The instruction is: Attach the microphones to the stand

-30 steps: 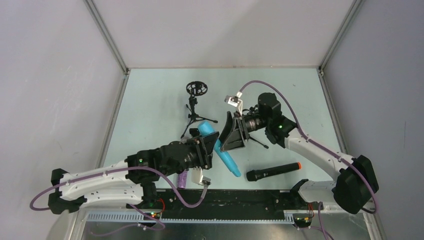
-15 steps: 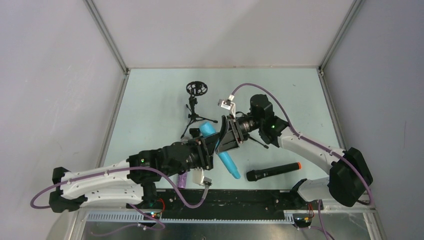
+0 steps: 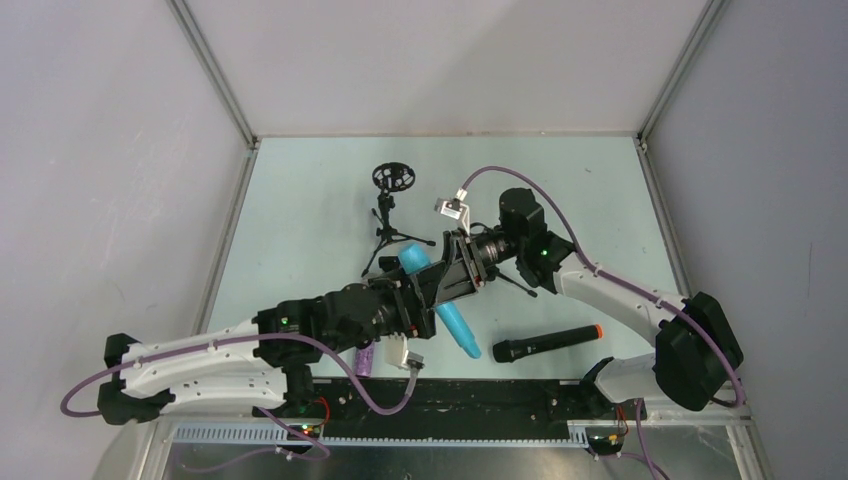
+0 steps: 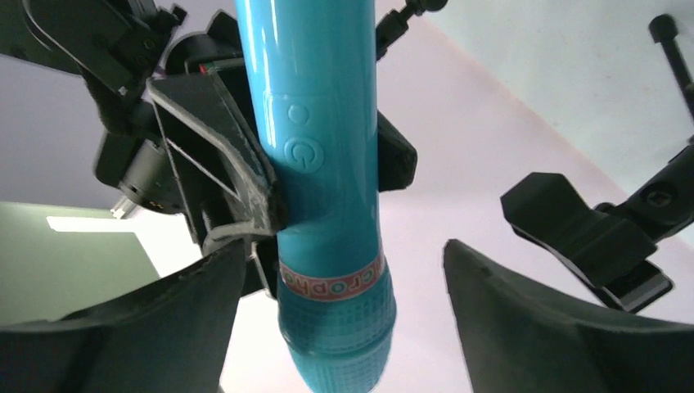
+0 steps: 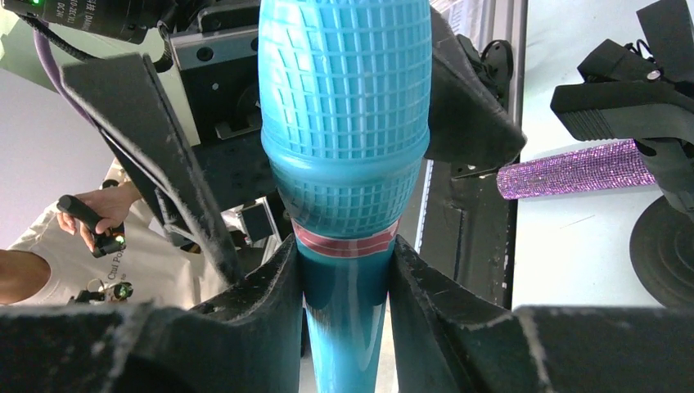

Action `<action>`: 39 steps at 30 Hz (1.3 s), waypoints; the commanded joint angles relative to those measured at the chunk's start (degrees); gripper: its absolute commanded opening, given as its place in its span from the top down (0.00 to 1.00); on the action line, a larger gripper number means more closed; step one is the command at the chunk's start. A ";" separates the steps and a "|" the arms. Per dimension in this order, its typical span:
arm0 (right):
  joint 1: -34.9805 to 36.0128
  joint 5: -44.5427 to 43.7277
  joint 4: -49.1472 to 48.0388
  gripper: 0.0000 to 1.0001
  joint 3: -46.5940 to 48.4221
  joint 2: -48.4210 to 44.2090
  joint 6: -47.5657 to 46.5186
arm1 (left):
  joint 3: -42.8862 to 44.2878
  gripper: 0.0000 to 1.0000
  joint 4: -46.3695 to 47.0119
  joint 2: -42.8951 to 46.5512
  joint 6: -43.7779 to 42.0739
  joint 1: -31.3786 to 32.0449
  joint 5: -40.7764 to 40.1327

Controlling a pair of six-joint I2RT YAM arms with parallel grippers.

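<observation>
Cyan-blue microphone [image 5: 344, 164] is clamped in the right hand [image 5: 344, 282], while the left hand [image 4: 344, 323] stands open around its head.

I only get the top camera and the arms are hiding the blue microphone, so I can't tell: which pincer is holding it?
Observer: The right pincer is shut on the light blue plastic stick microphone, squeezing it just below its ribbed head.
Operator: What about the left one?
Observer: The left pincer is open. Its fingers are spread, with a wide gap between one of them and the microphone.
Operator: And the sparkly one?
Observer: The purple glitter stick microphone lies flat on the table, and no pincer touches it.
</observation>
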State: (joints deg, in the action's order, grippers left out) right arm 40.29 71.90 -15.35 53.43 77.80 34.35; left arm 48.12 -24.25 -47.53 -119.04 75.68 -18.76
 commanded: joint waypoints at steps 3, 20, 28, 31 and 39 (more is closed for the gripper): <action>-3.43 -0.90 -0.39 1.00 2.58 -2.10 0.39 | 1.37 0.01 0.80 0.39 -2.20 0.08 -1.73; -18.54 -22.21 17.39 1.00 2.49 -22.70 -9.08 | 1.11 0.02 2.01 0.26 36.87 4.56 -1.32; -20.49 -23.99 17.65 1.00 1.98 -25.43 -9.31 | 8.41 0.02 1.95 -1.89 72.19 5.23 3.09; -21.11 -25.52 17.74 1.00 1.86 -26.41 -9.66 | 10.39 0.02 1.87 -3.84 86.32 5.20 2.67; -22.36 -31.06 19.41 1.00 1.85 -29.78 -11.78 | 15.86 0.02 2.19 -8.65 105.73 1.45 7.59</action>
State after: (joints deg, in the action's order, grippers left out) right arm 18.55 44.91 4.45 53.47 50.28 24.40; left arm 58.89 -23.79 -54.04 -29.67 79.92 -15.66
